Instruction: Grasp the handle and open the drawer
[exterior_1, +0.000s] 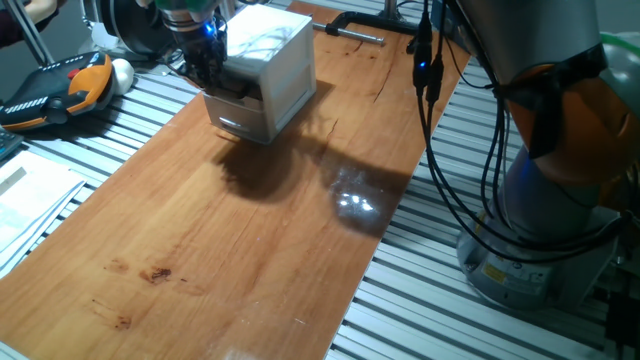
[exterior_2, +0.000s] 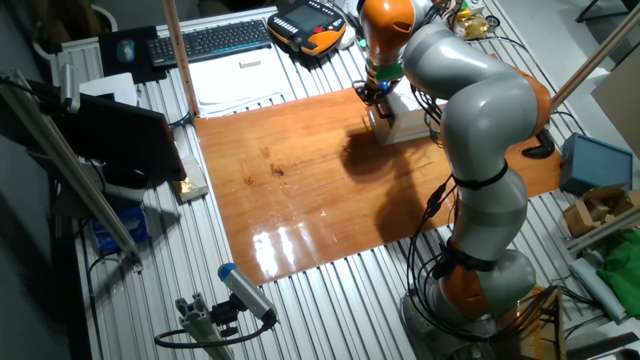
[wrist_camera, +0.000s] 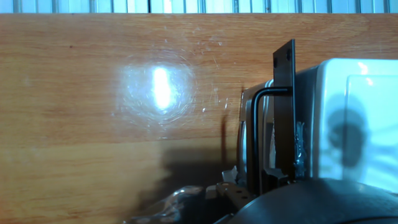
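The small white two-drawer cabinet stands at the far end of the wooden board; it also shows in the other fixed view. My gripper is at its front, at the level of the upper drawer. In the hand view the dark handle runs in front of the drawer's dark front plate and down into the gripper's dark body at the bottom edge. The fingertips are hidden, so I cannot tell whether they are shut on the bar. The drawer front sits close to the cabinet body.
The lower drawer with a pale handle is below. An orange and black pendant lies left of the board, and a metal clamp is behind the cabinet. The wooden board stretches toward the near edge. Cables hang at the right by the arm's base.
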